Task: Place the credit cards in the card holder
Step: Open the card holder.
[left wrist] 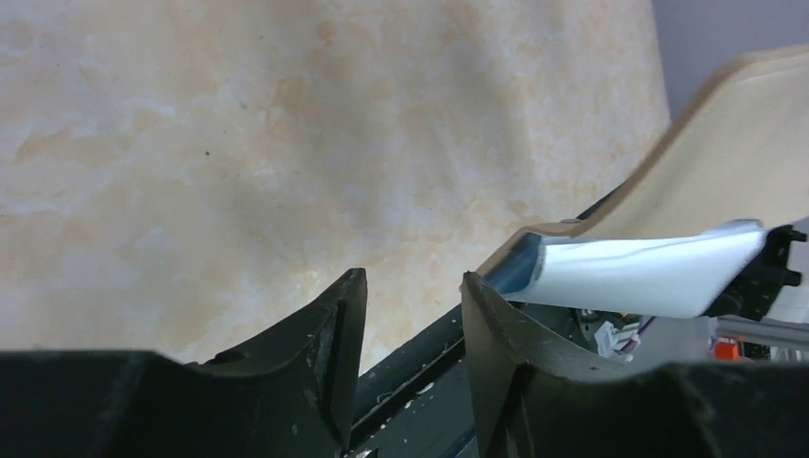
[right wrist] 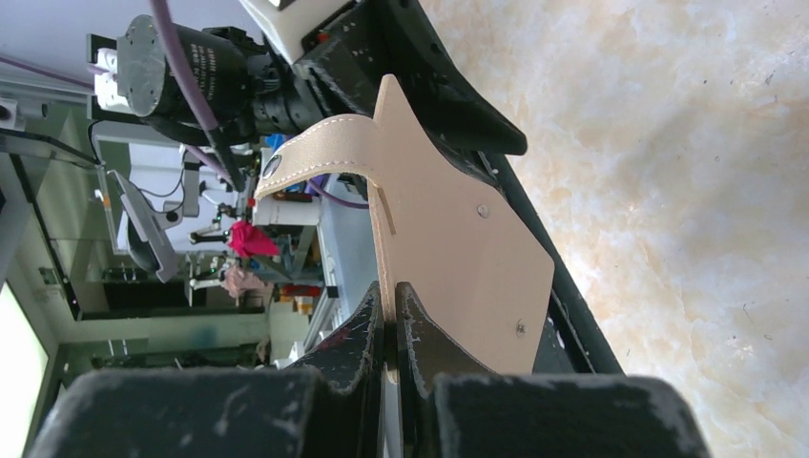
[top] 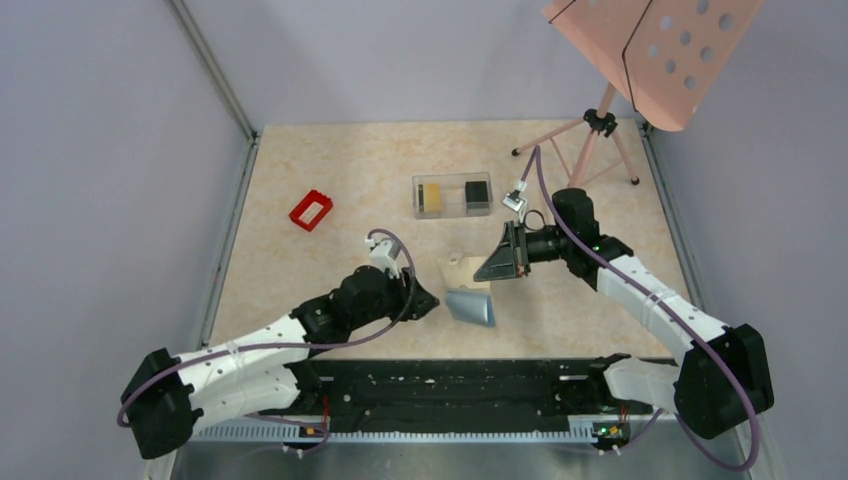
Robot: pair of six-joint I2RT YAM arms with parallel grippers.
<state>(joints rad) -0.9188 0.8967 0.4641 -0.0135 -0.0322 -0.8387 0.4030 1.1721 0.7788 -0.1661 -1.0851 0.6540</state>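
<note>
**Right gripper** (right wrist: pixel 389 320): fingers pressed together on the edge of the card holder (right wrist: pixel 458 239), pinching one tan leaf. The holder is held off the table (top: pixel 350 160), with its snap tab curling over at the top. The grip probably serves to keep the wallet hanging open and steady for the other arm.

**Left gripper** (left wrist: pixel 405 305): fingers apart with nothing between them. It sits low and just beside the holder's hanging flap, likely placed to catch that flap and spread the fold wider.

**Card holder, inner side:** the light blue lining (left wrist: pixel 639 272) faces the left arm. The lower leaf droops toward the near table edge, and no card is visible in it.

**Credit cards** (top: pixel 432 197): a yellow one and a black one (top: pixel 477 193) lie at opposite ends of a clear box (top: pixel 455 199). The box is toward the back of the table, well apart from both grippers, so no card has been loaded yet.

**Other items:** a red frame (top: pixel 311 210) at back left and a pink music stand (top: pixel 660 50) at the back right corner.
</note>
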